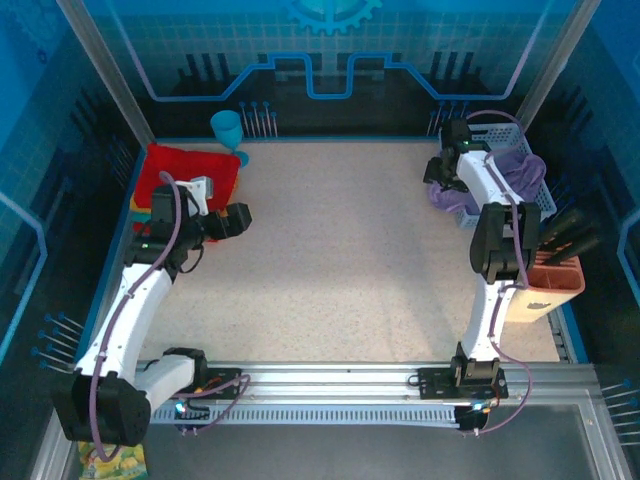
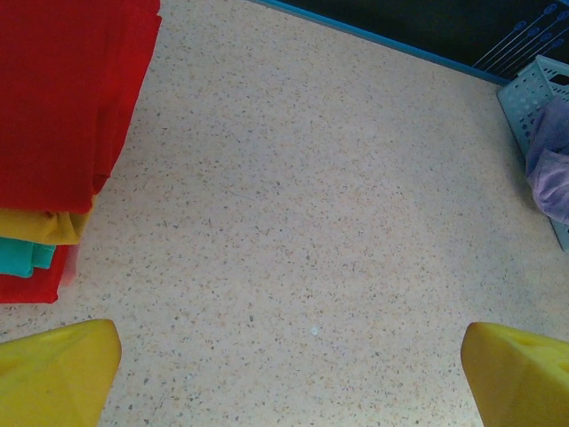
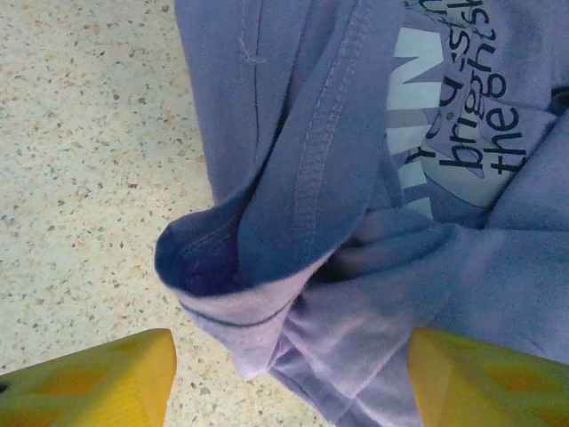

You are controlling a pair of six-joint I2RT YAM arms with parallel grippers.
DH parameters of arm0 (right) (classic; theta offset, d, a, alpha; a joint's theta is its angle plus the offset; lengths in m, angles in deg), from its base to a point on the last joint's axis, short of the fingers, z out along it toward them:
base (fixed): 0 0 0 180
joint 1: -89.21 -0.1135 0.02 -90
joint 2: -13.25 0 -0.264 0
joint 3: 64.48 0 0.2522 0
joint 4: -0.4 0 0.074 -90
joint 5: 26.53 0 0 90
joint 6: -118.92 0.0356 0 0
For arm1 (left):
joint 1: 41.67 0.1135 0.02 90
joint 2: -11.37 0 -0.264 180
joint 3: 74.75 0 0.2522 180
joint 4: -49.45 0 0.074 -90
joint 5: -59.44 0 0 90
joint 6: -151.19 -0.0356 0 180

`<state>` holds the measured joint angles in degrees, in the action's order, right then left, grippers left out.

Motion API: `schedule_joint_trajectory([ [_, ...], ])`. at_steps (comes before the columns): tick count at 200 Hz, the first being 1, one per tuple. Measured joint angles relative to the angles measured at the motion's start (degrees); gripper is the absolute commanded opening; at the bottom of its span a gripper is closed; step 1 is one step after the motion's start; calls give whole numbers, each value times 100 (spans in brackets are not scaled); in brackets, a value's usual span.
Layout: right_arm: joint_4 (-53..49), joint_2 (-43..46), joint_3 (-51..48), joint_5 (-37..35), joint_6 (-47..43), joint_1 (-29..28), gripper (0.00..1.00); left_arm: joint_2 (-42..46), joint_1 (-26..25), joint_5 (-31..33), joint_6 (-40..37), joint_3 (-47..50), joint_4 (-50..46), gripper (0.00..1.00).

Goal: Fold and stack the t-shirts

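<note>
Left gripper [image 2: 289,382]: I see its yellow fingers [image 2: 58,374] wide apart above the bare table [image 2: 311,222], with nothing between them. The gripper sits just beside the folded stack [image 1: 185,175].
Right gripper [image 3: 292,378]: I see its fingers [image 3: 89,382] apart, one on each side of a bunched fold of the purple shirt [image 3: 311,178]. Cloth lies between them, but table shows between one finger and the cloth, so I read the gripper as not clamped.
Purple shirt: It is at the far right of the table, spilling out of the basket [image 1: 515,135] over its wall and down toward the tabletop. Its printed lettering faces the right wrist camera.
Folded stack: It is in the far left corner, with the red shirt [image 2: 62,89] on top, the yellow shirt [image 2: 44,227] under it and the teal shirt [image 2: 27,258] beneath that. A further red edge lies lowest.
Other items: I see a teal cup [image 1: 228,130] behind the stack. An orange bin [image 1: 550,285] holding dark tools stands at the right edge, near the basket.
</note>
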<state>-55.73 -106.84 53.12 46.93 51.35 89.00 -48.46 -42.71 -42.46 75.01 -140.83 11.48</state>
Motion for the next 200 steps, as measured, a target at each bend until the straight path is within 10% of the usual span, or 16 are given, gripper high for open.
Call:
schedule_joint_trajectory([
  [60, 55, -273, 275, -127, -57, -4, 30, 0, -26, 0, 0, 0, 0, 99],
  [81, 114, -273, 273, -122, -61, -22, 34, 0, -31, 2, 0, 0, 0, 99],
  [101, 105, -297, 334, -122, -74, -39, 62, 0, -33, 2, -2, 0, 0, 99],
  [200, 105, -487, 483, -337, -125, -341, 52, 2, -33, 2, -20, 0, 2, 99],
])
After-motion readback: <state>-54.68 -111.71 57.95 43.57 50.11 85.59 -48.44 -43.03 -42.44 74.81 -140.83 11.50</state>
